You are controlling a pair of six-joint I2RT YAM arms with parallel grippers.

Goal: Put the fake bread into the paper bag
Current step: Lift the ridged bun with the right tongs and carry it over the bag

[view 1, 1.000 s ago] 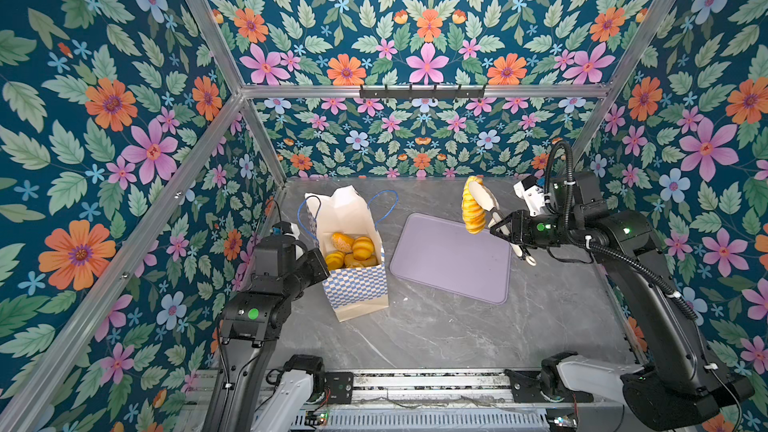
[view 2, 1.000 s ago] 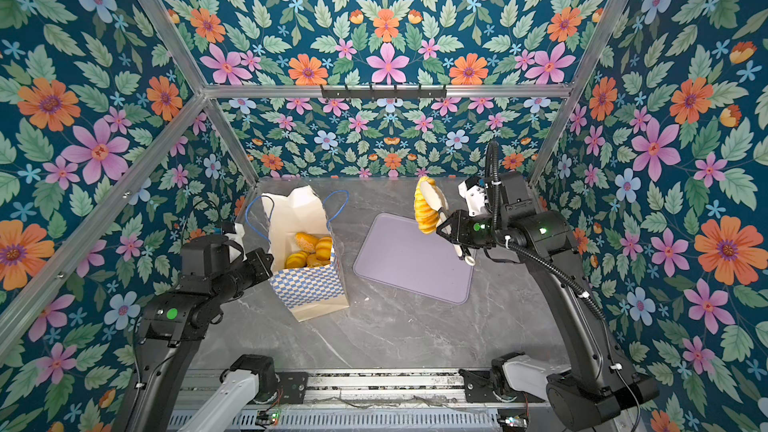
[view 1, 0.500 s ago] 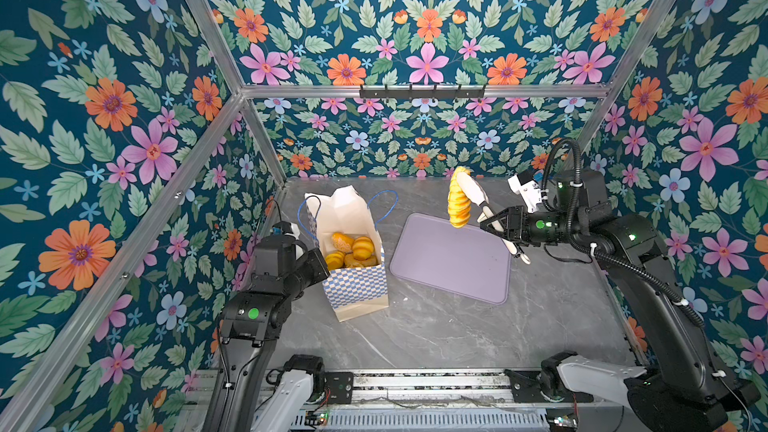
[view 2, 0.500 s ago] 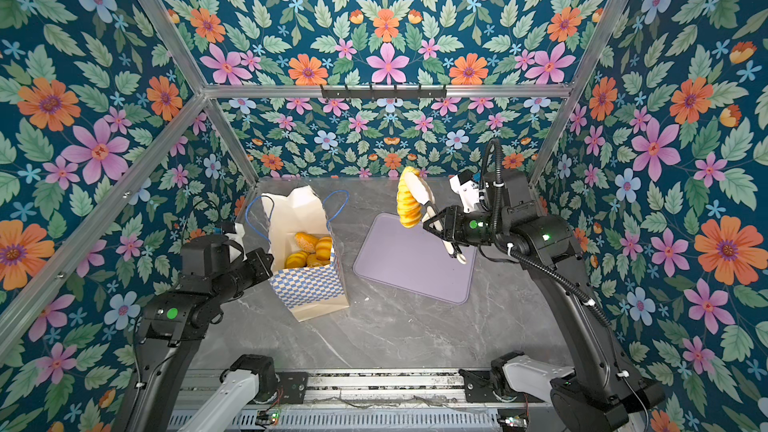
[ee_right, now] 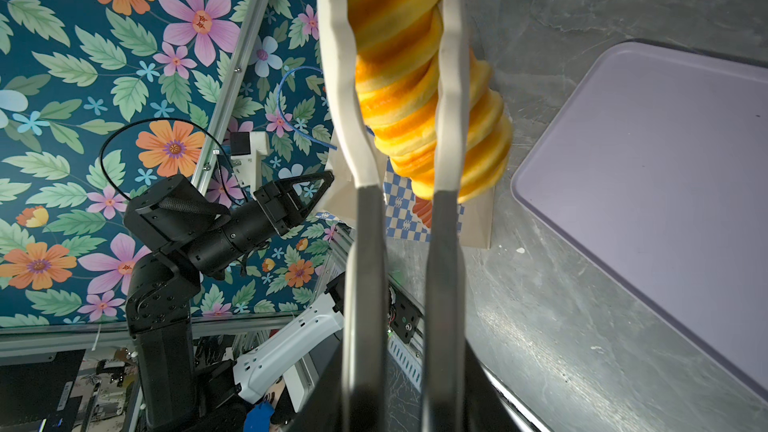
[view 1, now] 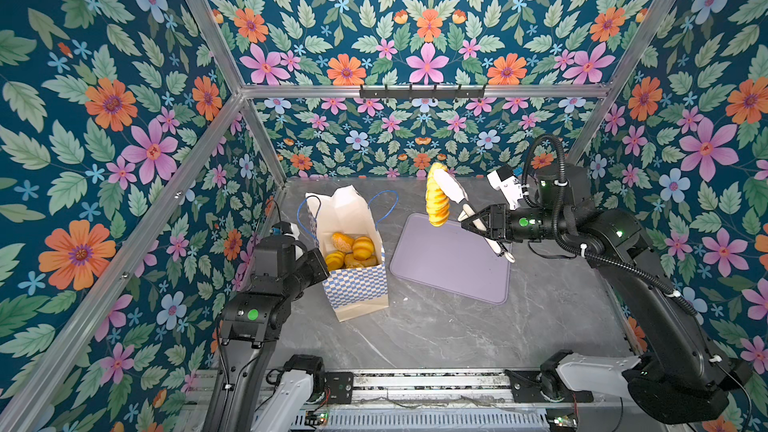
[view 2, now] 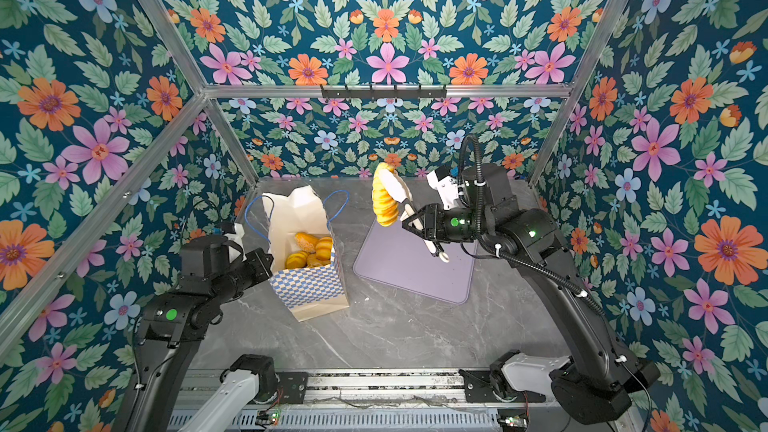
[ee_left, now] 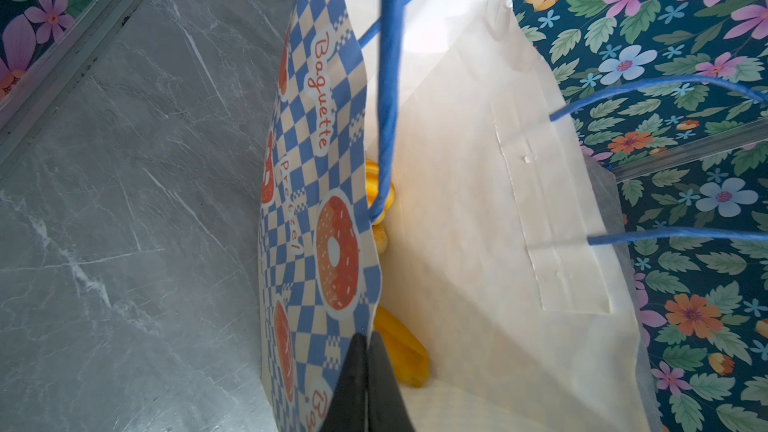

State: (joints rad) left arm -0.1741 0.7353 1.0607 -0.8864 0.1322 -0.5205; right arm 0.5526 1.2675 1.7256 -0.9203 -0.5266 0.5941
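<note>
Leftward is where the ridged loaf has travelled over the last second. It now hangs closer to the paper bag than before, carried there by the right end effector. I see the loaf held nearly upright in the air, over the far left corner of the lilac tray in both top views, and not yet above the bag's mouth. From the right wrist camera the two pale arms of the tongs in my right gripper clamp the loaf from either side, with its lower end sticking out past them.

Several other breads already lie in a heap at the bottom of the bag, golden and orange. The bag stands upright on the table, just left of the tray, its mouth open upward and its blue cord handles arching up on both sides.

On my left side, the left end effector is closed on the top edge of the bag's checkered wall. Its dark jaws pinch the paper, and one yellow bread shows just inside. That arm has kept its place at the bag's left side since the earlier pictures, and the bag has not shifted.
</note>
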